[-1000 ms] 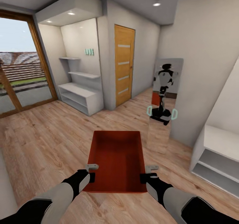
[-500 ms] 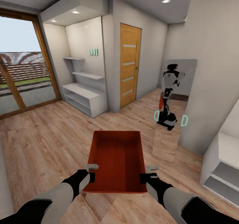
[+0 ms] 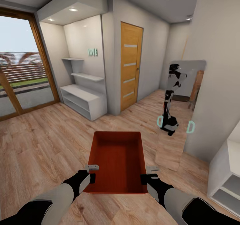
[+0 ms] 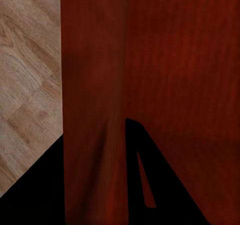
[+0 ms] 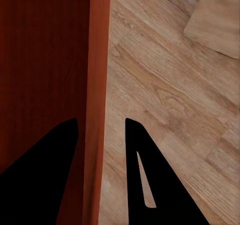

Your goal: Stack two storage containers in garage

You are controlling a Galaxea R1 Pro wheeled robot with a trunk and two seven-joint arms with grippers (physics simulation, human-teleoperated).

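Light wood planks underfoot, so not yet in the garage. Whole head view shifted against the earlier pictures: mirror slid rightward and nearer, honey-wood door with frosted strips now closer and a little further right, white shelves little changed. Read as camera and base rolling forward and turning, not the furniture moving. Meaning for the task, as a judgement: carry leg under way, heading toward that door, likely the way to the garage; nothing placed or stacked so far.

Bin held off the floor in front of the trunk, between both arms, in the same spot in the view as before, so travelling with the robot. Red-orange, rectangular, open-topped, plain walls tapering slightly to the bottom, empty inside, level, long axis pointing ahead. Just one bin in sight.

Left gripper at the near left rim, right gripper at the near right rim. In the right wrist view, fingers straddling the bin wall, one dark finger inside, one outside, clamped on it. In the left wrist view, wall likewise running between the dark fingers, clamped too.

Risk ahead, judged: doorway narrow against a bin held out front; level grip needed through the turn.
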